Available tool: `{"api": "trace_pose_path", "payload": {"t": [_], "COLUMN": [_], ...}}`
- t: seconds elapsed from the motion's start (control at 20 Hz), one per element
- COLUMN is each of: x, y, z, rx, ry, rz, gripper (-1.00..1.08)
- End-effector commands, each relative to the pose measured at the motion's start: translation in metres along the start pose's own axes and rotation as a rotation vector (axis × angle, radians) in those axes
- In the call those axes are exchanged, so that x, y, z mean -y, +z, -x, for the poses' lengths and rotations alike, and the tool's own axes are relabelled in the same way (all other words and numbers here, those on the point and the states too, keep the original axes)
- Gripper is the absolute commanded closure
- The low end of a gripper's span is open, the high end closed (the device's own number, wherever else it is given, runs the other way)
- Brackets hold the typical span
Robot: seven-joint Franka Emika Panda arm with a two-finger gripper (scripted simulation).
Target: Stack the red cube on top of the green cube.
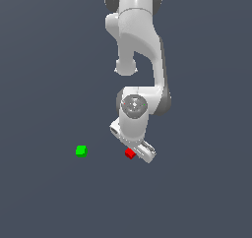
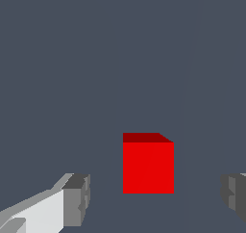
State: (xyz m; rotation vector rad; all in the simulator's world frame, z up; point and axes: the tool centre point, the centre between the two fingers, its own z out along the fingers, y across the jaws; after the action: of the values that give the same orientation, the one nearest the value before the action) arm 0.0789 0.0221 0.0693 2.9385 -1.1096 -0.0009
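Observation:
The red cube (image 1: 130, 153) lies right at my gripper (image 1: 134, 151), partly covered by the white hand. In the wrist view the red cube (image 2: 148, 164) stands between the two grey fingertips (image 2: 78, 198), with a clear gap on each side. My gripper (image 2: 156, 199) is open and does not touch the cube. The green cube (image 1: 81, 151) sits alone on the dark floor, well off toward the exterior view's left of the red cube. It does not show in the wrist view.
The white arm (image 1: 138, 45) comes down from the top of the exterior view over the red cube. A plain dark grey floor (image 1: 197, 197) surrounds both cubes.

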Motion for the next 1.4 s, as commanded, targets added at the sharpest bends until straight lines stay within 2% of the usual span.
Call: {"api": "trace_pose_path", "payload": {"t": [0.0,0.45,0.95,1.25,1.3,1.35], "x": [0.001,0.000,-0.001,0.000,0.000,0.000], "y": [0.001,0.001,0.045,0.049,0.049,0.049], "z": [-0.001,-0.001,0.000,-0.001,-0.001,-0.001], "rx": [0.000,0.000,0.000,0.000,0.000,0.000], "ry": [0.011,0.002,0.001,0.000,0.000,0.000], "rz": [-0.001,-0.001,-0.001,-0.001,-0.001,-0.001], "gripper": [-0.92,-0.92,-0.92,-0.92,1.08,1.08]}}
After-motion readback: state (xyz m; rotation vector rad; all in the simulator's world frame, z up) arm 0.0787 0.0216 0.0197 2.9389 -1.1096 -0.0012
